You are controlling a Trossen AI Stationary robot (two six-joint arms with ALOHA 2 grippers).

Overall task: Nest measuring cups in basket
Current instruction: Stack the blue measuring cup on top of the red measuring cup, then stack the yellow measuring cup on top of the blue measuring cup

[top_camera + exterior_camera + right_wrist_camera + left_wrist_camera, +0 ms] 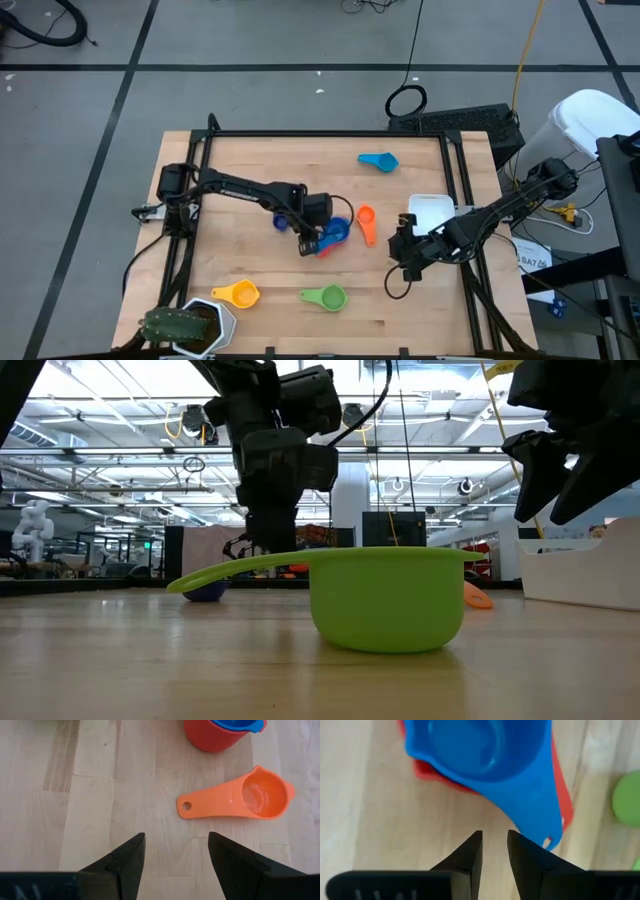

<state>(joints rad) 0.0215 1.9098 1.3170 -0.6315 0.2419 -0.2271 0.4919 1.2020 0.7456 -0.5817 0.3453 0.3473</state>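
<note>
A blue measuring cup (485, 750) sits nested in a red one (563, 795) at mid-table, their handles stacked. My left gripper (495, 837) hovers just short of those handles, fingers a narrow gap apart with only bare wood between them. An orange cup (240, 795) lies to their right, ahead of my open right gripper (176, 840), which hangs above the table near the white basket (432, 212). A dark blue cup (283, 218) lies beside the left arm. A light blue cup (378, 160) lies far back; yellow (237, 294) and green (327, 297) cups lie near the front.
A white hexagonal pot with a green plant (190, 325) stands at the near left corner. A black frame (330, 133) runs along the table's far and side edges. Bare wood lies between the orange cup and the green one.
</note>
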